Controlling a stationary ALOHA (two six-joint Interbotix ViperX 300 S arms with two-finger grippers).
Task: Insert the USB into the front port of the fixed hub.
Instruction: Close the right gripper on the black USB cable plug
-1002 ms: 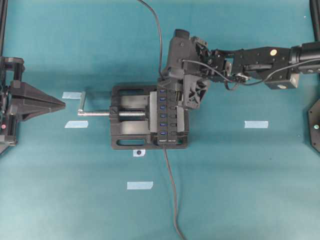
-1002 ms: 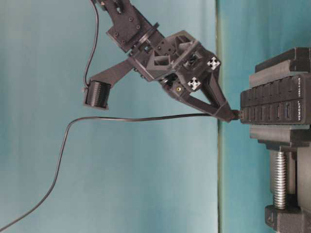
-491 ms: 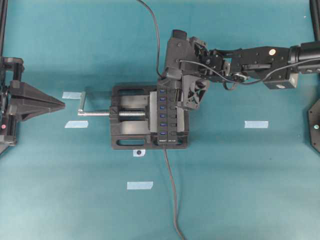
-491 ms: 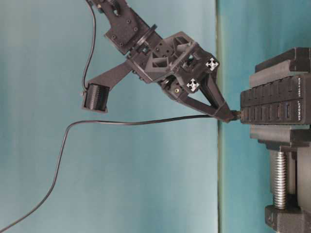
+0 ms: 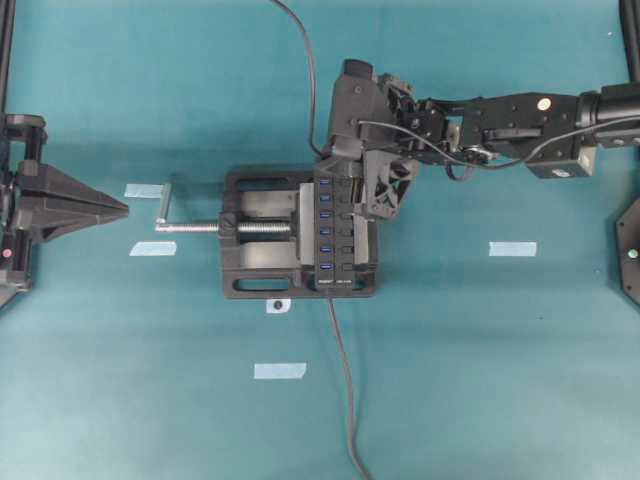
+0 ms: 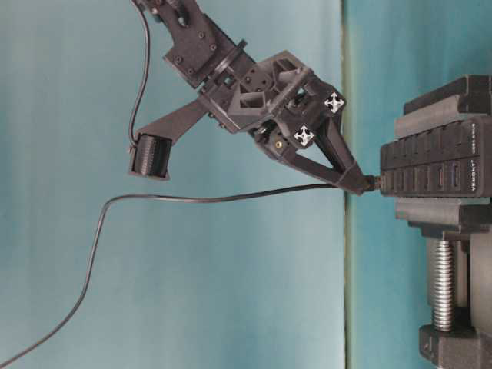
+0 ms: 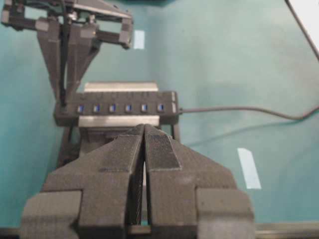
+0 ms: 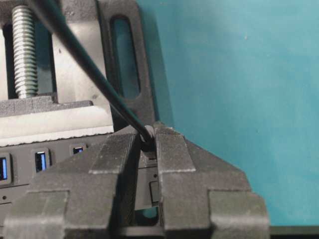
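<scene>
The right pincer (image 6: 358, 183) is clamped narrowly on the USB (image 6: 373, 183), whose tip sits at the end port of the fixed hub (image 6: 434, 165) just ahead of it; the hub is held in a vise (image 5: 255, 232). A tilted plug could jam or slip in the grip. The left pincer (image 7: 144, 137) is closed, empty, well apart.
</scene>
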